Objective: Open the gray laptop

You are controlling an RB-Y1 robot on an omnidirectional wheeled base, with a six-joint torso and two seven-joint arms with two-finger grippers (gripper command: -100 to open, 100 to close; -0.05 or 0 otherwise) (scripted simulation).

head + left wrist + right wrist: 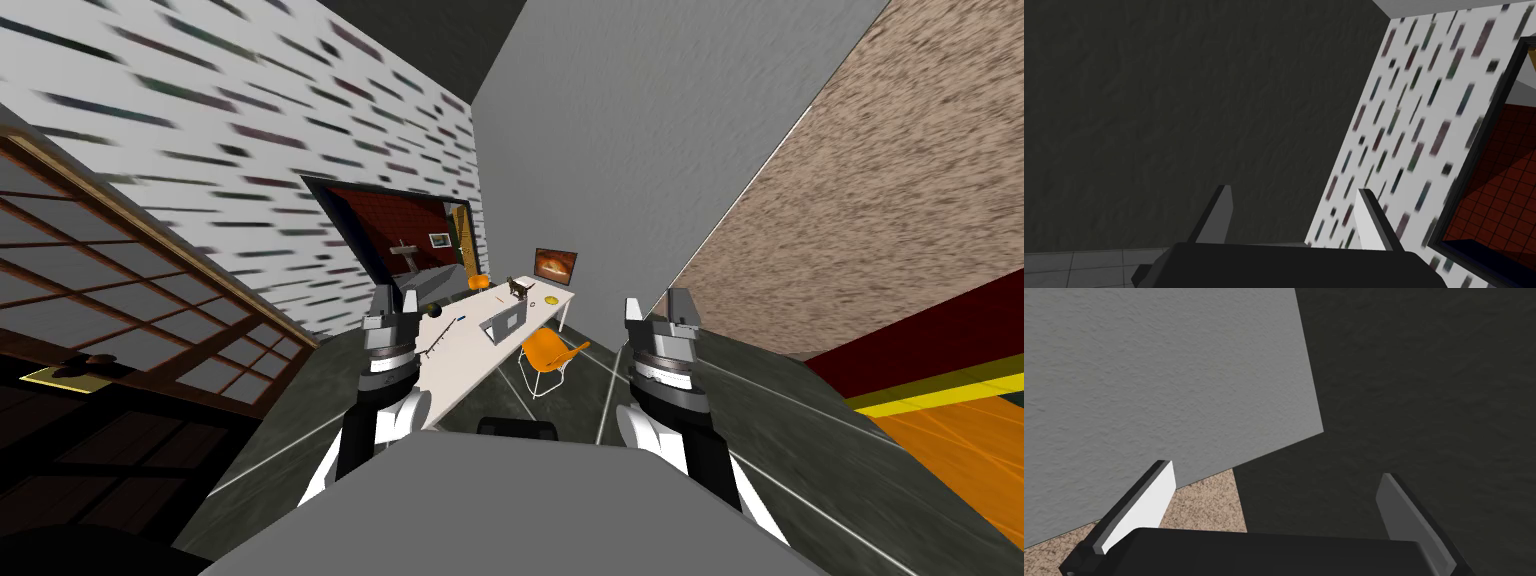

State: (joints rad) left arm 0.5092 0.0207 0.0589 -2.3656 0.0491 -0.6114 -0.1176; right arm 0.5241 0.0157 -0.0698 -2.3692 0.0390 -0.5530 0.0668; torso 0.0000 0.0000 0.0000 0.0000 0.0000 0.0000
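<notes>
The gray laptop (503,320) sits on a long white table (470,362) some way ahead of me, its lid standing partly raised. My left gripper (392,303) is held up in front of my chest, left of the table's near end, fingers open with nothing between them. My right gripper (660,305) is raised at the same height to the right, also open and empty. In the left wrist view the left gripper (1296,207) stands open; the right gripper (1274,488) stands open in the right wrist view. Both are far from the laptop.
An orange chair (547,357) stands at the table beside the laptop, another orange chair (478,283) at the far end. A small dark figure (518,288), a yellow disc (551,299) and a dark lamp (434,312) lie on the table. A doorway (400,235) opens on the left wall.
</notes>
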